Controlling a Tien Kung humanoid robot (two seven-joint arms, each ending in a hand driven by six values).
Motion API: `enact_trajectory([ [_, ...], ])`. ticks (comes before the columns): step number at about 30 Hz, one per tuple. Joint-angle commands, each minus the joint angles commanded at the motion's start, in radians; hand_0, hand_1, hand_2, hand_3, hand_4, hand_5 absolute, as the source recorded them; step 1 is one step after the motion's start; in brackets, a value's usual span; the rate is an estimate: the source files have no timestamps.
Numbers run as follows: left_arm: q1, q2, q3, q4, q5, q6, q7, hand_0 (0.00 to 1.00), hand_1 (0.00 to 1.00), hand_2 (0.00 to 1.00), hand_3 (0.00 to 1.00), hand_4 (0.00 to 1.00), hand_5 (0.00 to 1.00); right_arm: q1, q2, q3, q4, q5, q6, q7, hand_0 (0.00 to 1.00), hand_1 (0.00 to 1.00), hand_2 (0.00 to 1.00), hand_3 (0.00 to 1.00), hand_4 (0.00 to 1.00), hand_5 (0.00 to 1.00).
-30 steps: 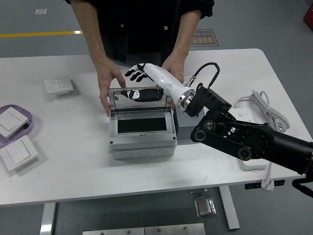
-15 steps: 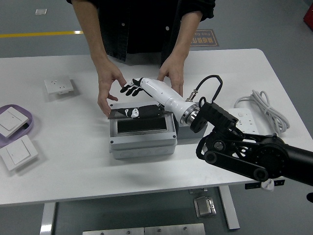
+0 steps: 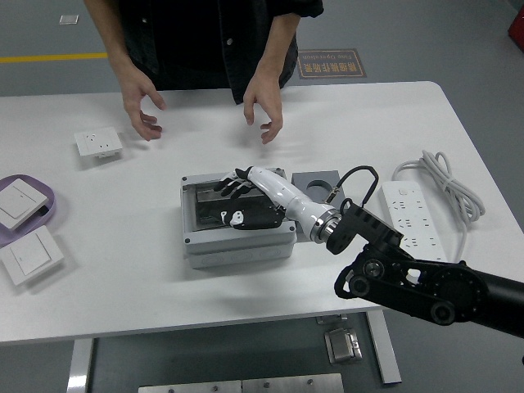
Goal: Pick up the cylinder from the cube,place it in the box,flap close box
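The robot's right hand (image 3: 237,184) has black fingers (image 3: 225,187) with pale patches, joined to a smooth white forearm shell. A ribbed silver collar ends that shell, and a thin black cable (image 3: 348,182) loops up from it. The right arm (image 3: 426,286) is matte black, blocky, with round joint housings. The person (image 3: 205,41) wears a dark buttoned shirt with sleeves pushed up, forearms and hands bare.

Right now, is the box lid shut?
Shut: the lid lies flat on the box, the right hand spread on it.
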Motion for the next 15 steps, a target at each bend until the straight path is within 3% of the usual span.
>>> enact_trajectory([
  [11, 0.004, -0.001, 0.001, 0.001, -0.005, -0.001, 0.0, 0.627, 0.618, 0.535, 0.631, 0.705, 0.331, -0.065, -0.076, 0.218, 0.14, -0.104, -0.005, -0.011, 0.661, 0.613, 0.633, 0.654, 0.702, 0.426],
  [15, 0.007, -0.002, 0.007, 0.003, -0.012, -0.001, 0.0, 0.627, 0.618, 0.536, 0.631, 0.706, 0.331, -0.125, -0.083, 0.32, 0.129, -0.084, -0.007, 0.015, 0.663, 0.613, 0.633, 0.654, 0.706, 0.428],
])
